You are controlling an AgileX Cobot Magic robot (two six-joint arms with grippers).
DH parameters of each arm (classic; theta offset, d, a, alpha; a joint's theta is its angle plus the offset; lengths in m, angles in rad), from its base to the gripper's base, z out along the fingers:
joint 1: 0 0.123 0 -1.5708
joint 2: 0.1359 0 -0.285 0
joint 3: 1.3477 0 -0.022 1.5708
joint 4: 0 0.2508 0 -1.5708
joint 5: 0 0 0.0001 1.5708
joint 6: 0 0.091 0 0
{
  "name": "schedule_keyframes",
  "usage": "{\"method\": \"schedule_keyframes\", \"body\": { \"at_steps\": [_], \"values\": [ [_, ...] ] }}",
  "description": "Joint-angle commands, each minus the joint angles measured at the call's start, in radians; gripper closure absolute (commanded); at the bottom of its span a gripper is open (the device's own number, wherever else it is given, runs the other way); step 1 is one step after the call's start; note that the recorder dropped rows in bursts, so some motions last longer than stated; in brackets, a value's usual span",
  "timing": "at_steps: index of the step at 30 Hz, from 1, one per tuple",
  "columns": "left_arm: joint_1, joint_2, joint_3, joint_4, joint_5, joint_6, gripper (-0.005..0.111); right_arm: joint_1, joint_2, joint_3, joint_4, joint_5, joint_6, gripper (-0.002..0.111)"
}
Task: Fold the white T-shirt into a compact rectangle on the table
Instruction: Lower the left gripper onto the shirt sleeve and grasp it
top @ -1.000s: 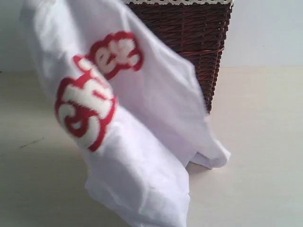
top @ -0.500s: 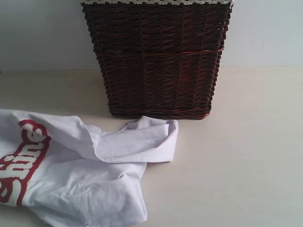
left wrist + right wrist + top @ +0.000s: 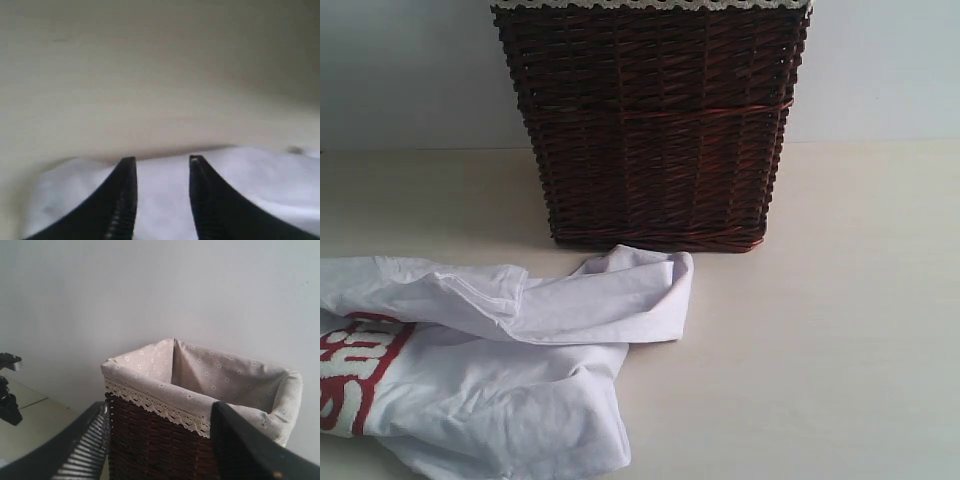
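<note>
The white T-shirt (image 3: 500, 370) lies crumpled on the table (image 3: 840, 330) at the lower left of the exterior view. One sleeve reaches toward the basket's foot, and its red-outlined letters (image 3: 355, 375) are partly covered by a fold. My left gripper (image 3: 161, 160) is open well above the white cloth (image 3: 250, 175), with the fabric showing between its fingers. My right gripper (image 3: 160, 410) is open and raised, with nothing in it, facing the basket. Neither gripper shows in the exterior view.
A tall dark brown wicker basket (image 3: 650, 120) with a cream dotted liner (image 3: 215, 375) stands at the back middle against a pale wall. Bare tabletop (image 3: 860, 400) lies to its right and front right. My left gripper shows in the air left of the basket in the right wrist view.
One second ago the shirt hung in the air before the basket; it then dropped onto the table. Since then its upper left fold has slid down over the tops of the letters.
</note>
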Motion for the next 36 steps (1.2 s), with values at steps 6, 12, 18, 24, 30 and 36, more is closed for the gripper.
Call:
{"method": "schedule_keyframes", "body": {
  "at_steps": [6, 12, 18, 24, 30, 36],
  "values": [
    [-0.229, 0.178, 0.000, -0.227, 0.062, 0.267, 0.047, 0.001, 0.048, 0.005, 0.012, 0.006, -0.021, 0.050],
    [-0.385, 0.223, 0.000, -0.103, 0.020, 0.427, 0.049, 0.001, 0.068, 0.059, 0.013, 0.004, -0.094, 0.050],
    [-0.411, 0.135, 0.000, -0.067, 0.051, 0.462, 0.049, 0.001, 0.179, 0.075, 0.006, 0.037, -0.126, 0.050],
    [-0.435, 0.041, 0.012, -0.060, 0.288, 0.604, 0.049, 0.001, 0.217, 0.075, -0.008, 0.037, -0.126, 0.050],
    [-0.557, 0.015, 0.149, -0.009, 0.119, 0.857, 0.049, 0.001, 0.195, 0.075, -0.009, 0.038, -0.126, 0.050],
    [-0.648, 0.051, 0.288, 0.146, -0.152, 0.950, 0.049, 0.001, 0.191, 0.075, 0.014, 0.038, -0.126, 0.050]
  ]
}}
